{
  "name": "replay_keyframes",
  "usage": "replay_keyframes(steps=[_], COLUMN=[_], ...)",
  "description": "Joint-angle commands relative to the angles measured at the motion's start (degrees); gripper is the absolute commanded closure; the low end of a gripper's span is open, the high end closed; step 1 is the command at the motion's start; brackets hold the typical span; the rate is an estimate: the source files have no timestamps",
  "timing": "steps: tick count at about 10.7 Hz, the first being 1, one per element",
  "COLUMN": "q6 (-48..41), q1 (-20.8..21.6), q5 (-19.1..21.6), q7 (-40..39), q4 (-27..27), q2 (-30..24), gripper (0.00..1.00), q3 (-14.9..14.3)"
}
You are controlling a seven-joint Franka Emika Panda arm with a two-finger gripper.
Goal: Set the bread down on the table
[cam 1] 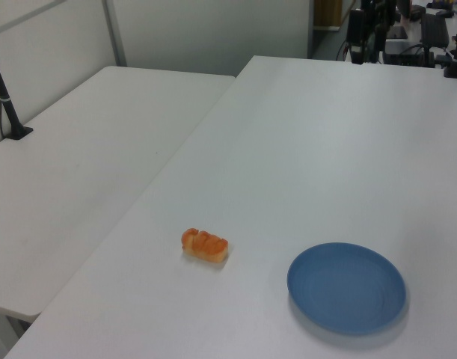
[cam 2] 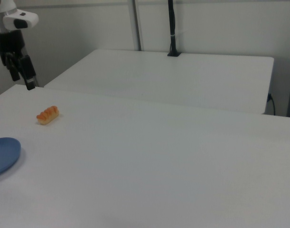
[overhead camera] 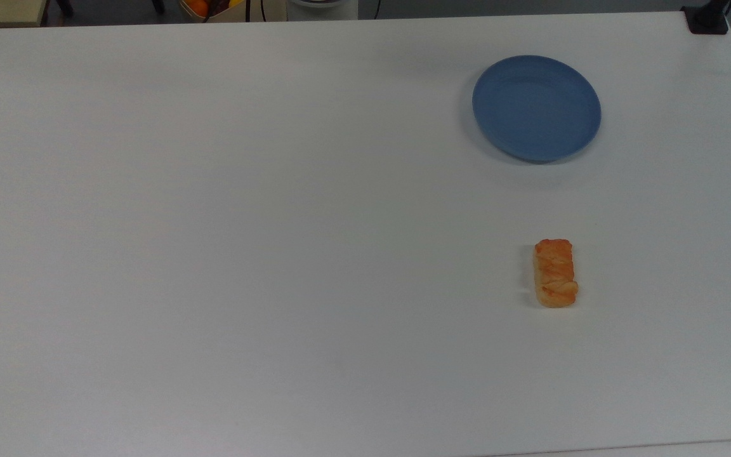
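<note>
Even, bright, diffuse light falls on the white tabletop with no hard glare; the blue plate casts a soft shadow toward the top view's lower edge; the bread throws a faint one on the top view's left; the left view looks slightly soft.
</note>
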Motion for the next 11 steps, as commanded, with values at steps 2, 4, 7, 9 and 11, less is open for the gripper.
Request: replay_keyframes(steps=[2, 4, 7, 9, 11], q6=[-2.34, -1.64, 5.98, 11.00, 11.90], q1=[-0.13, -1.18, -3.20, -4.51, -5.05], q5=[1.43, 1.52, 2.31, 2.31, 2.22], q7=[-8.41, -13.68, -18.52, -22.90, -30.98], q4=[-1.90, -1.82, -1.90, -2.08, -2.17], q2=[-0.20, -0.19, 1.11, 2.26, 2.88], gripper=[0.00, 0.00, 0.00, 0.00, 0.00], q3=[-3.76, -3.76, -3.67, -3.59, -3.32])
